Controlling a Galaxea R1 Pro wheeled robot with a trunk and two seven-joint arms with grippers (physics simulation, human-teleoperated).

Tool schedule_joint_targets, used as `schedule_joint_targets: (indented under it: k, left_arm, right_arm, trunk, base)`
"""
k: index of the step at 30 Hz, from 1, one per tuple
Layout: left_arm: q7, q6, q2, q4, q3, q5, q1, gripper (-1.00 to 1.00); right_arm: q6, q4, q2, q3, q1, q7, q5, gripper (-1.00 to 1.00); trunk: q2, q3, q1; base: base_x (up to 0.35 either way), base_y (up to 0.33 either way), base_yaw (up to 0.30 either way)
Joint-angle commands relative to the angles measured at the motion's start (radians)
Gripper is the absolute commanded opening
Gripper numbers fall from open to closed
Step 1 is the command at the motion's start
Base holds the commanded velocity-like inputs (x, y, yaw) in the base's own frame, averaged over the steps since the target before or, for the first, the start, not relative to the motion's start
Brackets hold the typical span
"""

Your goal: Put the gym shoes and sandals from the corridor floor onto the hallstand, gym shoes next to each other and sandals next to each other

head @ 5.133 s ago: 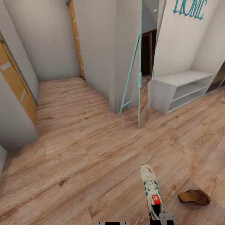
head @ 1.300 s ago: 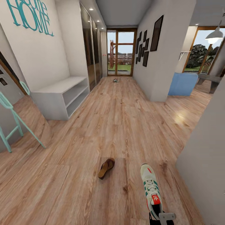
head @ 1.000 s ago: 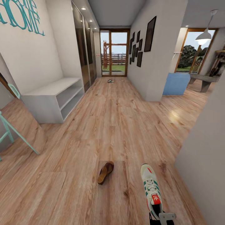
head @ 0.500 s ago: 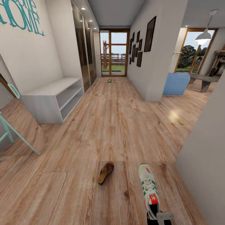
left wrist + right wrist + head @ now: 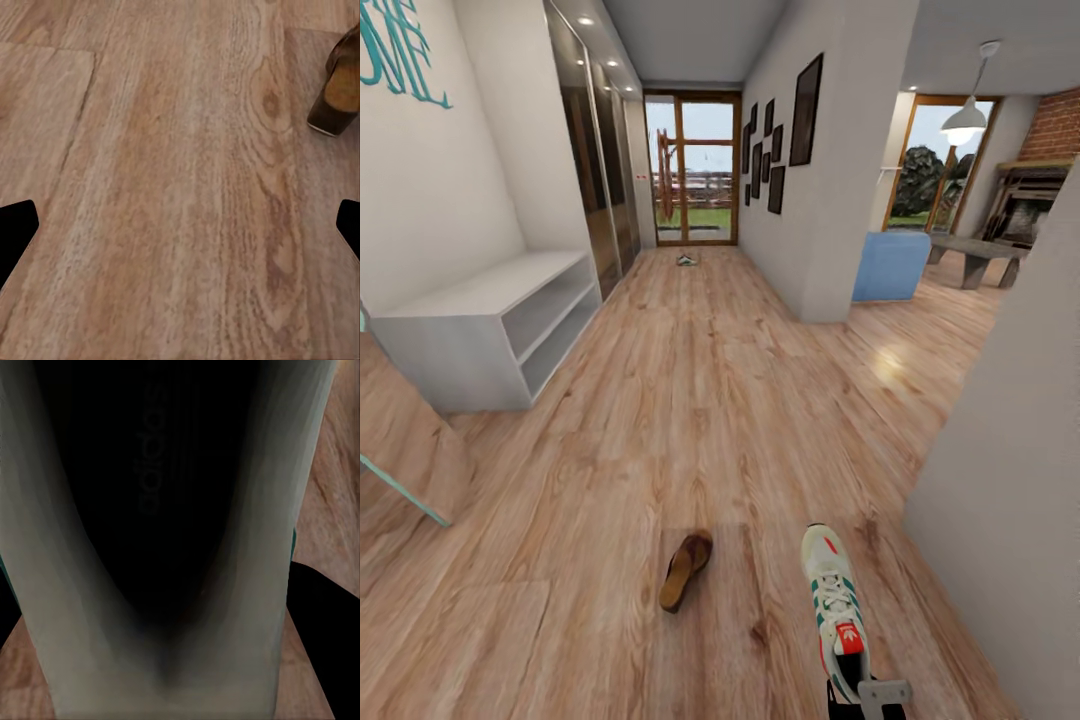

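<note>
Wood corridor floor (image 5: pixel 690 400) ahead, sandal (image 5: pixel 685 570) lying loose. Right gripper (image 5: pixel 865 698) clamped on sneaker (image 5: pixel 834 610); left fingers (image 5: pixel 15 225) spread, empty. Next: probably carry to the rack.

home corridor | framed pictures (image 5: pixel 805 110) | glass door (image 5: pixel 692 168) | plank floor (image 5: pixel 710 400)

One gym shoe (image 5: pixel 836 610), cream-white with green stripes and a red tongue patch, is held off the corridor floor (image 5: pixel 690 420), toe pointing away. A brown sandal (image 5: pixel 682 572) lies on the planks just beside it. Another small shoe (image 5: pixel 687 261) lies far down the corridor.
</note>
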Motion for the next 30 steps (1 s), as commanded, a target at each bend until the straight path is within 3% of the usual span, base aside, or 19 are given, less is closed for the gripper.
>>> schedule_joint_targets:
  k: [1, 9, 20, 30]
  left_arm:
    - [-0.008, -0.001, -0.002, -0.001, 0.004, 0.004, 0.000, 1.00]
    - [-0.008, -0.001, -0.002, -0.001, 0.003, 0.004, 0.000, 1.00]
    - [-0.008, -0.002, -0.002, -0.001, 0.000, 0.004, 0.000, 1.00]
    - [-0.008, -0.001, -0.002, -0.001, 0.000, 0.004, 0.000, 1.00]
  right_arm:
    - [-0.004, 0.000, -0.001, 0.009, -0.001, -0.004, -0.010, -1.00]
    - [-0.004, 0.000, -0.001, 0.008, -0.001, -0.005, -0.010, -1.00]
    - [-0.004, 0.001, -0.001, 0.009, -0.001, -0.005, -0.009, -1.00]
    - [-0.004, 0.002, -0.001, 0.009, -0.001, -0.005, -0.009, -1.00]
  trunk:
    - [0.000, -0.001, 0.000]
    - [0.000, -0.001, 0.000]
    - [0.000, -0.001, 0.000]
    - [0.000, 0.000, 0.000]
  base:
    - [0.240, 0.216, -0.297]
    - [0.268, 0.223, -0.266]
    - [0.313, 0.091, -0.046]
    - [0.055, 0.044, -0.259]
